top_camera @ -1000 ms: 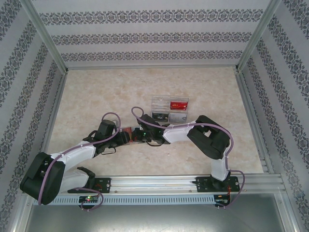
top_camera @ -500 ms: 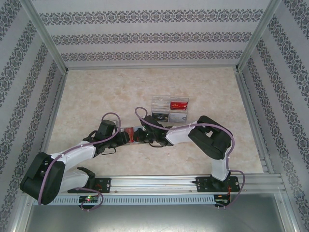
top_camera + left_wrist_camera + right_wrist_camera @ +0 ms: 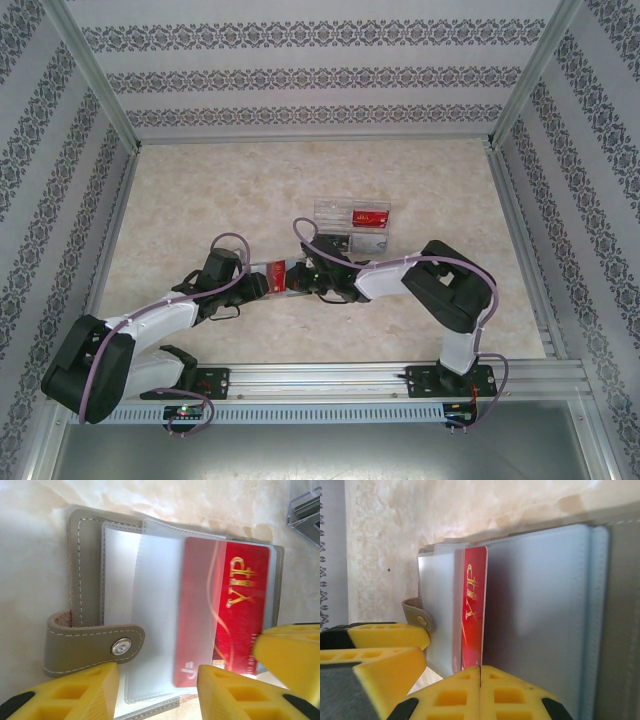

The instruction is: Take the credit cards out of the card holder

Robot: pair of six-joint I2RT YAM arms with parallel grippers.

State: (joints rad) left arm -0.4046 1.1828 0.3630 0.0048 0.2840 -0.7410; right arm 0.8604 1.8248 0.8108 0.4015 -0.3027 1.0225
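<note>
The card holder [image 3: 87, 580] lies open on the table [image 3: 200, 200], a little near of the middle and between the two arms. Its grey tab [image 3: 90, 642] with the metal snap rests on the clear sleeves. A red card [image 3: 225, 605] with gold letters is partly out of one sleeve; the part inside looks hazy and the rest is clear.

The right gripper [image 3: 480, 677] has its yellow fingers pressed together on the edge of this red card, and the card is a thin line between them. The left gripper [image 3: 157, 692] has its fingers spread apart over the holder's edge, one beside the tab and one beside the card. I cannot tell if they press on the holder.

The clear tray [image 3: 352, 226] stands just far and right of the holder, with a second red card [image 3: 370, 214] in its far right compartment.
</note>
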